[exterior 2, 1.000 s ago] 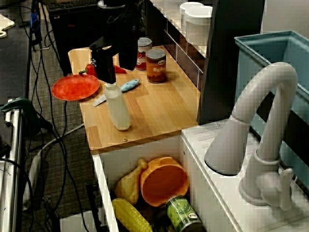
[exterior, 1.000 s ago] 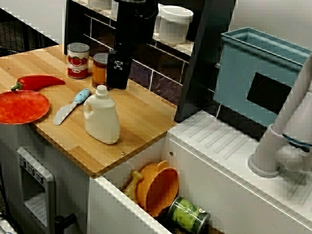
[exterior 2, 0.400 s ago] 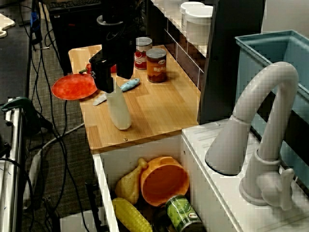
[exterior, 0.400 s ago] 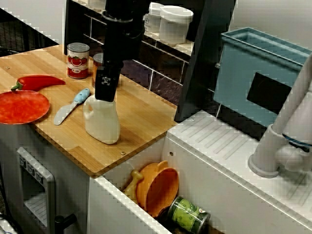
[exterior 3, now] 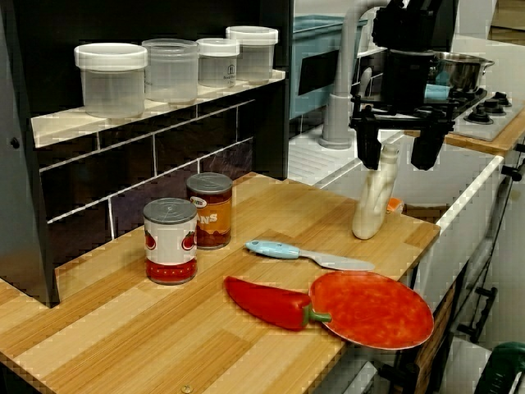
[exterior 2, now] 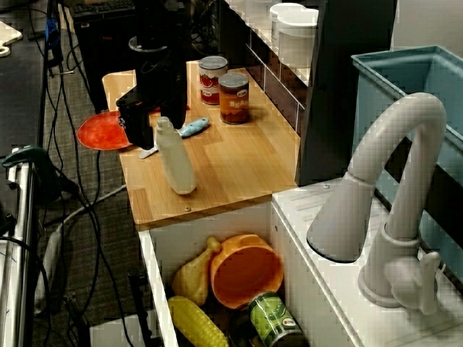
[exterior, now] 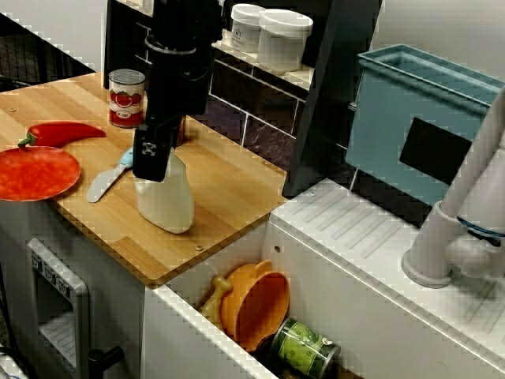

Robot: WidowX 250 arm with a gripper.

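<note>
A white plastic bottle (exterior: pixel 167 204) (exterior 2: pixel 176 160) (exterior 3: pixel 373 201) stands upright on the wooden counter (exterior: pixel 229 193), near its edge by the sink. My black gripper (exterior 3: pixel 396 152) (exterior: pixel 156 156) (exterior 2: pixel 154 124) hangs over the bottle's top. In the view from the counter's end, its two fingers (exterior 3: pixel 368 146) stand on either side of the bottle's neck, with a gap showing, so it is open. From the front, the gripper hides the cap and handle.
Beside the bottle lie a blue-handled knife (exterior: pixel 114 170), a red pepper (exterior: pixel 61 133) and a red plate (exterior: pixel 35 172). Two cans (exterior 3: pixel 171 240) (exterior 3: pixel 209 209) stand by the tiled wall. The sink holds an orange bowl (exterior: pixel 256 304) and a green can (exterior: pixel 306 347). Shelf jars (exterior 3: pixel 172 70) are above.
The gripper has come down and forward from behind the bottle, near the cans, to sit over the bottle's top. The bottle has stayed in place.
</note>
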